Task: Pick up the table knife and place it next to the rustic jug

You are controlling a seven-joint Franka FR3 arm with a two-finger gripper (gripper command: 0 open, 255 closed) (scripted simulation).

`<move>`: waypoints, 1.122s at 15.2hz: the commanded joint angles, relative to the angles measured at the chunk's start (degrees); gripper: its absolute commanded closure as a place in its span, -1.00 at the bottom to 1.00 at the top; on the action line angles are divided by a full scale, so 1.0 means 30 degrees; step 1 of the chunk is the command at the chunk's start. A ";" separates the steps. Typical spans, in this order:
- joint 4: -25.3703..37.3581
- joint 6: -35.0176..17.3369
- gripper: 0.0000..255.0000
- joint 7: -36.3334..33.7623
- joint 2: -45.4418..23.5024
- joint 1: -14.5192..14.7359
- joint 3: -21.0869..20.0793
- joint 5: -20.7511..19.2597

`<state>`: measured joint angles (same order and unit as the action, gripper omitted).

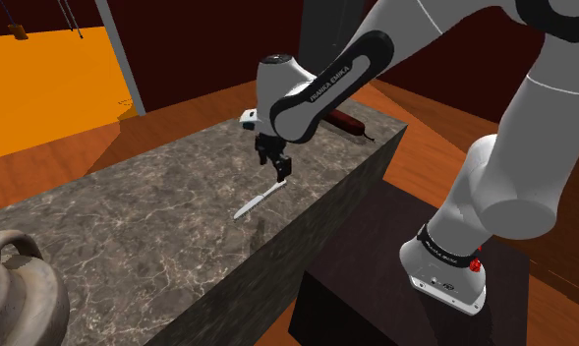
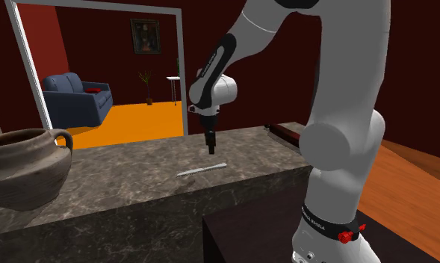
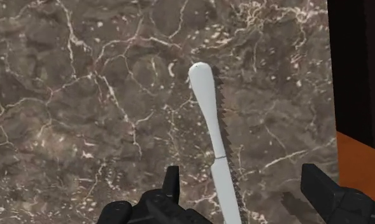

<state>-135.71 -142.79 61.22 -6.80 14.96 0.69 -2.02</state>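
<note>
Since the knife (image 1: 258, 201) lies flat on the counter (image 1: 130, 206), thin and with no lift under it, I judge that this grab depends on depth and centring more than on force. My claw (image 1: 282, 169) hangs a little above the knife, not touching it, with its two fingers spread wide and nothing held between them.

From my wrist camera the knife runs lengthwise away from me through the gap. That line-up is good, because the fingers would close across its narrow width. It sits closer to one finger than to the other, though, so I would shift sideways until it lies midway. Otherwise the nearer finger would probably push it along the stone before the other one arrives.

I would then come straight down until my fingertips almost touch the counter and close slowly. Pinching too high would likely only skim the top and let it slip out.

The knife is close to the counter's near edge on my stand's side, so a sideways nudge could send it off. The jug (image 1: 17, 285) stands well apart from it, at the shoulder view's left end of the counter. That makes for a long carry, so I want a firm, level hold near the knife's middle.
</note>
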 commanded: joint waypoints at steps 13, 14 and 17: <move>0.1405 -0.3664 -1.00 0.2614 -0.4831 0.0348 -0.0769 -0.0318; 0.1407 -0.3664 -1.00 0.2614 -0.4832 0.0348 -0.0768 -0.0318; 0.1407 -0.3664 -1.00 0.2614 -0.4832 0.0348 -0.0769 -0.0318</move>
<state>-131.49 -153.76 69.06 -21.29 16.00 -1.62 -2.97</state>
